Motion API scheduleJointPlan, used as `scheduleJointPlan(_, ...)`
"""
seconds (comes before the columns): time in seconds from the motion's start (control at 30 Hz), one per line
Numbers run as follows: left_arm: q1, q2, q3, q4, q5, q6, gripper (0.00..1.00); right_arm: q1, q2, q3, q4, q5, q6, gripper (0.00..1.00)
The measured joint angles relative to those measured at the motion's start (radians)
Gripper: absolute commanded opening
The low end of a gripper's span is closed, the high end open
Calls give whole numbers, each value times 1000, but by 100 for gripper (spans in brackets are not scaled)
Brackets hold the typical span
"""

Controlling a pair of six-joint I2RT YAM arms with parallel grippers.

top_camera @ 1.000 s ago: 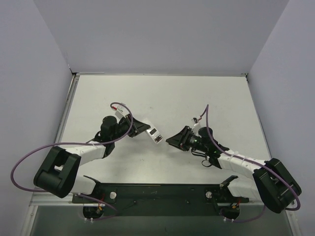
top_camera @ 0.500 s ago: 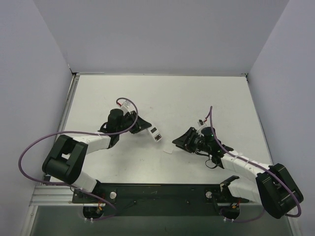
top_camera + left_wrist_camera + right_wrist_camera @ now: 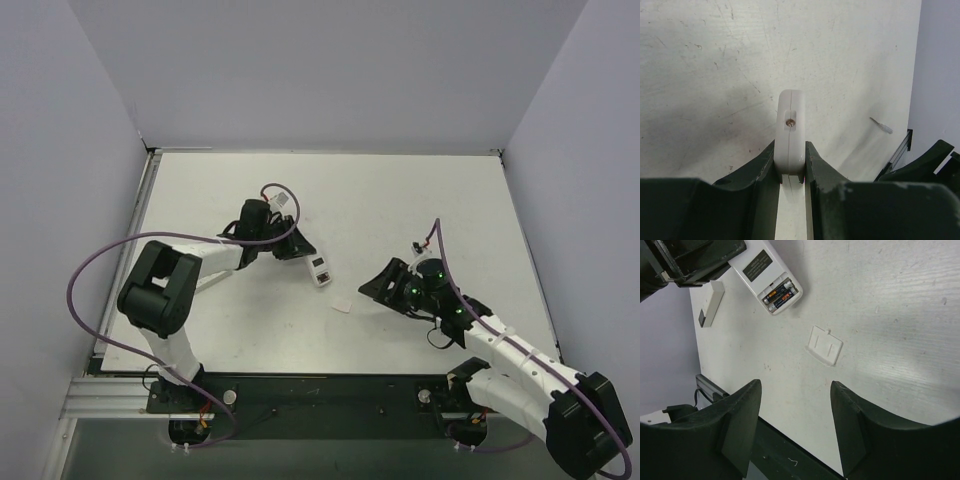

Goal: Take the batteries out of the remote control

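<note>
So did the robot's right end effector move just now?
Yes. The right black end effector backed rightward, toward the white table's right edge.

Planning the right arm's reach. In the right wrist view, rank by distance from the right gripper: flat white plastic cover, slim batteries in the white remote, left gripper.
1. Flat white plastic cover: on the table, ahead of the right gripper.
2. Slim batteries: inside the open white remote, upper left.
3. Left gripper: top left, clamping the remote.

The right gripper (image 3: 372, 288) lets go and draws back from the remote (image 3: 320, 270); the white cover (image 3: 343, 307) now lies loose near the remote.
</note>
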Motion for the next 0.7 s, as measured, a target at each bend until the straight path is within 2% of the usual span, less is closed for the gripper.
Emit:
scheduleJointPlan(0.27,0,106,99,-85,83,35,37,0,-41,23,-128,49,-43,53)
scheduleJointPlan(0.33,-1,129,127,-99,93,47,41,0,-48,26,-142,56,-48,53)
scheduleJointPlan(0.37,-2,143,141,-108,95,53,50,0,-51,26,-146,57,-51,53)
scheduleJointPlan(0.53,-5,200,211,-212,86,100,59,0,-59,26,-169,67,-52,53)
scheduleJointPlan(0.57,-5,206,223,-237,79,108,70,0,-61,26,-174,68,-52,53)
scheduleJointPlan(0.6,-5,208,232,-259,70,117,75,0,-63,26,-179,70,-52,53)
scheduleJointPlan(0.7,-5,208,269,-325,50,139,79,0,-74,26,-190,72,-52,53)
